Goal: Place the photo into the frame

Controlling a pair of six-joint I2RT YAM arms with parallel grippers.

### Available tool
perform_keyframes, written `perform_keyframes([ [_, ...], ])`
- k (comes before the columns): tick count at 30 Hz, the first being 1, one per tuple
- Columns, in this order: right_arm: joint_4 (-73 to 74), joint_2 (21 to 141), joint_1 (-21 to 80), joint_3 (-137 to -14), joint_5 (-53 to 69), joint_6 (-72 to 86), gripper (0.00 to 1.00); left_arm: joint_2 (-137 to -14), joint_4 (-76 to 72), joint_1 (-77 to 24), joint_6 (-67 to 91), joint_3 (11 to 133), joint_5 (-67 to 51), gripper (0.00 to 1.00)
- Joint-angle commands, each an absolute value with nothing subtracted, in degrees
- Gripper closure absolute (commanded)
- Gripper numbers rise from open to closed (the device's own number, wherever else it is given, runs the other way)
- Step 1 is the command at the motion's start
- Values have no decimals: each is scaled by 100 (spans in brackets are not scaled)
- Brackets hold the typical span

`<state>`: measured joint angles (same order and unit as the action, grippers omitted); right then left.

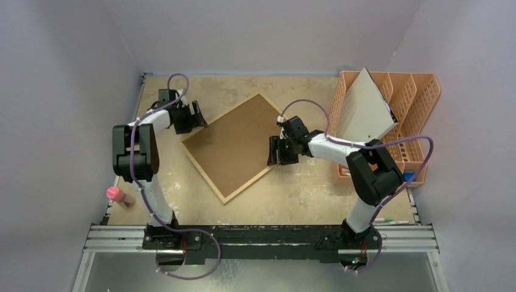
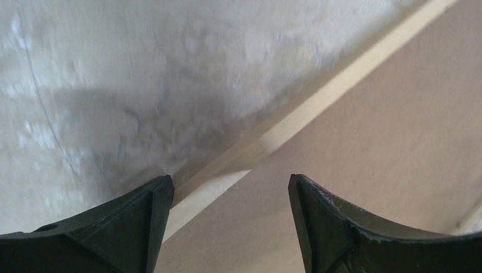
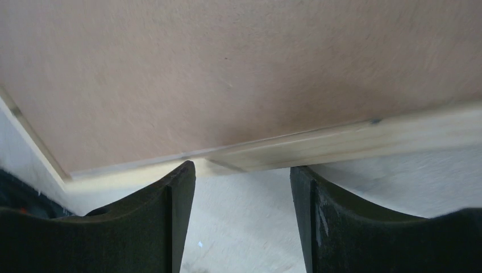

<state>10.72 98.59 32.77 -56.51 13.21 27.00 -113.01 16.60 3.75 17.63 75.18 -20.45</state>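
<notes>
Now the frame (image 1: 234, 146) lies back up.
I see my left tool (image 1: 199, 118) and right tool (image 1: 277, 157) spread wide at its edges.

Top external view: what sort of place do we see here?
Probably a robot test cell, not a home: plain walls close in a worn table, and the left arm and right arm are bolted to a metal rail.

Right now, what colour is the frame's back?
Plain brown on the frame, best seen from the right wrist.
</notes>
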Motion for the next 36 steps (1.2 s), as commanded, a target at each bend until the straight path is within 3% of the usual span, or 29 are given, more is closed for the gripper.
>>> perform_keyframes([
  [1, 761, 10230, 3029, -6017, 413, 2951, 35, -10533, 2052, 286, 2310, 6761, -2396, 24],
  [12, 590, 10809, 2461, -6806, 289, 3108, 35, -8675, 1847, 50, 3183, 4300, -2847, 28],
  [17, 898, 11073, 2463, -7173, 15, 3207, 35, -8003, 1752, -767, 3821, 3749, -2740, 28],
  [21, 1208, 11118, 2462, -7277, -352, 3395, 35, -7697, 1695, -860, 4014, 3337, -2860, 28],
  [29, 1705, 10619, 2469, -7339, -1357, 3966, 22, -7129, 2391, -858, 3858, 3473, -2620, 26],
  [36, 2388, 10279, 3054, -7772, -2084, 4050, 16, -6725, 2679, -855, 4018, 3893, -1279, 24],
])
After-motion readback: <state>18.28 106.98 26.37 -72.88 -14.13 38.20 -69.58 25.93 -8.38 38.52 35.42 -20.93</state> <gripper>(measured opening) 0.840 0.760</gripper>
